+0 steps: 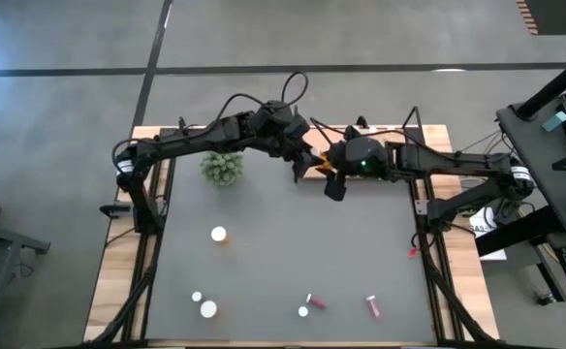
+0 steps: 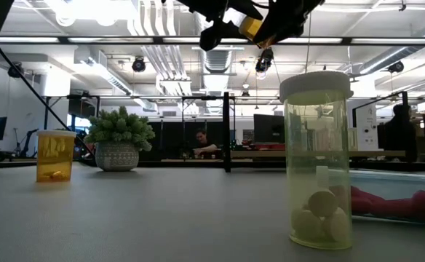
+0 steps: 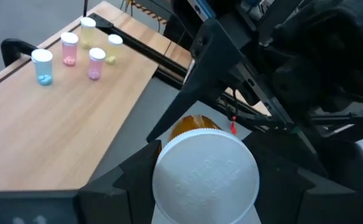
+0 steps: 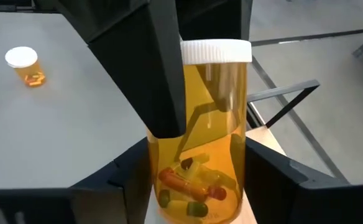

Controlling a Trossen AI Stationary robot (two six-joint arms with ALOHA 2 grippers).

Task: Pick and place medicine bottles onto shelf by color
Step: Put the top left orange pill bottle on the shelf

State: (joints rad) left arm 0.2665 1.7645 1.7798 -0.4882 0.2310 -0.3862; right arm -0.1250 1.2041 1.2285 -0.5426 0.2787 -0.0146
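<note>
Both end effectors, left (image 1: 307, 163) and right (image 1: 330, 173), pinch one orange bottle (image 4: 200, 124) above the far worktop (image 1: 293, 252).

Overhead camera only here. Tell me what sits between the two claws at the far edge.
Observer: An orange bottle with a white cap, gripped by the left claw.
Operator: Report the right claw.
Observer: The right claw is at the same bottle's lower part; I cannot confirm a firm grip.
Operator: Give me the shelf.
Observer: The shelf holds small vials, blue, pink and yellowish, standing upright.
</note>
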